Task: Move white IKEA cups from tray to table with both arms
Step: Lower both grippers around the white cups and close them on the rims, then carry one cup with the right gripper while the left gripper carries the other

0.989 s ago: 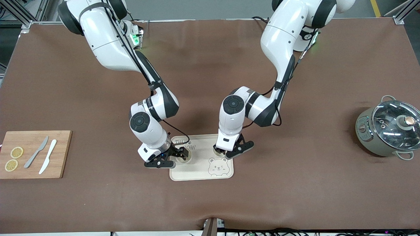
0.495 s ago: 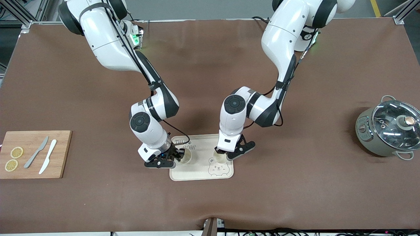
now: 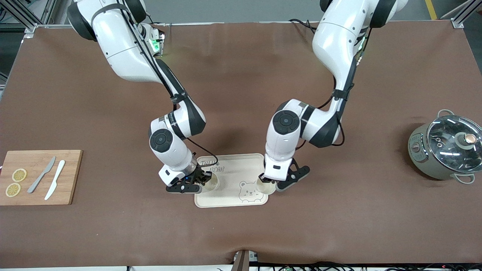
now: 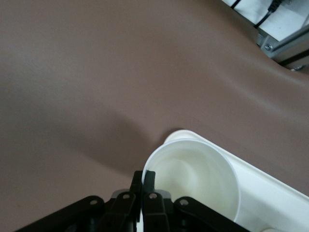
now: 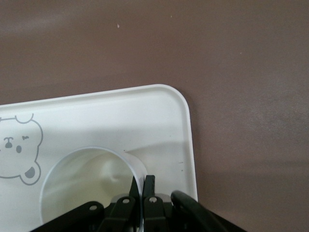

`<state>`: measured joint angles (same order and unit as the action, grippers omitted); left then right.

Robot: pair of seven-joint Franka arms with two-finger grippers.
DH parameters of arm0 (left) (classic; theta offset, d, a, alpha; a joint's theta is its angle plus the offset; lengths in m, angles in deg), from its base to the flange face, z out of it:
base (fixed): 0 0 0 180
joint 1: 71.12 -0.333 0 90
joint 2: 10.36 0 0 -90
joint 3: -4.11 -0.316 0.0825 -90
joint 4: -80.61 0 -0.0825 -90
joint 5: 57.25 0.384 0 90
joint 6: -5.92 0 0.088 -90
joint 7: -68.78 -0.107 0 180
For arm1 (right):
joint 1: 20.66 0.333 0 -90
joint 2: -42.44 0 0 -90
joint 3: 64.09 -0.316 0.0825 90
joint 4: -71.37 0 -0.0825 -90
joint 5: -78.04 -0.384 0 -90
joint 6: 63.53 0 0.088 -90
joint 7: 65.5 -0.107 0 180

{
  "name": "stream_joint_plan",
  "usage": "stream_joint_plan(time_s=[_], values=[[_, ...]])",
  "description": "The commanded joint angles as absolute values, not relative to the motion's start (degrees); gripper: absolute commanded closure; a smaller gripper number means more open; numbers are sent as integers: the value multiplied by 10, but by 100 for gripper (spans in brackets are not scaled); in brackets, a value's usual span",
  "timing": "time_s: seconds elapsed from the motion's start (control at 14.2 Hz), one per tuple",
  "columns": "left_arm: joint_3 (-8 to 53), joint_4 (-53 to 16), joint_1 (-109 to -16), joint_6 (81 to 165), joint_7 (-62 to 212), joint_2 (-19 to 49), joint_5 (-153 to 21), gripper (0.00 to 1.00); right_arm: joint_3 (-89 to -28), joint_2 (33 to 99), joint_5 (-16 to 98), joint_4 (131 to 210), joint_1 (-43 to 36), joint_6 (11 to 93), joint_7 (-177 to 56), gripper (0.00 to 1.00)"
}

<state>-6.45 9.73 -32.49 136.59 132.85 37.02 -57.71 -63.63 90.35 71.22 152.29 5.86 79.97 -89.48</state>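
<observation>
Bamboo cutting board [image 3: 39, 177] with two lemon slices [image 3: 16, 182], a grey knife [image 3: 41, 174] and a white knife [image 3: 55, 179] is seen at the right arm's end of the brown table [image 3: 241, 233], well apart from both tools. The right tool [image 3: 205, 180] is clamped on the rim of one small cream-white round cup [image 3: 211, 181], one finger inside the cup and one outside, as shown in the right wrist view [image 5: 87, 186]. This cup is held low over the cream rectangular tray with a bear drawing [image 3: 229, 197], at the tray's end toward the right arm; whether it touches the tray cannot be told. The left tool [image 3: 272, 184] is likewise closed on the rim of the second cream-white cup [image 3: 265, 187], its wall pinched between the fingers [image 4: 148, 178]. That cup is held at the tray's corner toward the left arm, beside the bear drawing [image 3: 249, 190], partly over the tray's rim. A grey-green pot with a glass lid [image 3: 446, 148] is stood at the left arm's end of the table, well apart from the left tool.
</observation>
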Motion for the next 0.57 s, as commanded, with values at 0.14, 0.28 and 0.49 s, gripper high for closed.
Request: stream_joint_plan(time_s=[0.14, 0.28, 0.49], values=[[-63, 88, -361, 1303, 1252, 339, -565, 100, -631, 899, 707, 1509, 65, 788, -901, 100], [-64, 87, -380, 1285, 1228, 336, -564, 100, -631, 884, 706, 1508, 59, 761, -898, 100], [-64, 85, -403, 1267, 1201, 331, -564, 100, -629, 849, 709, 1507, 53, 688, -893, 100]])
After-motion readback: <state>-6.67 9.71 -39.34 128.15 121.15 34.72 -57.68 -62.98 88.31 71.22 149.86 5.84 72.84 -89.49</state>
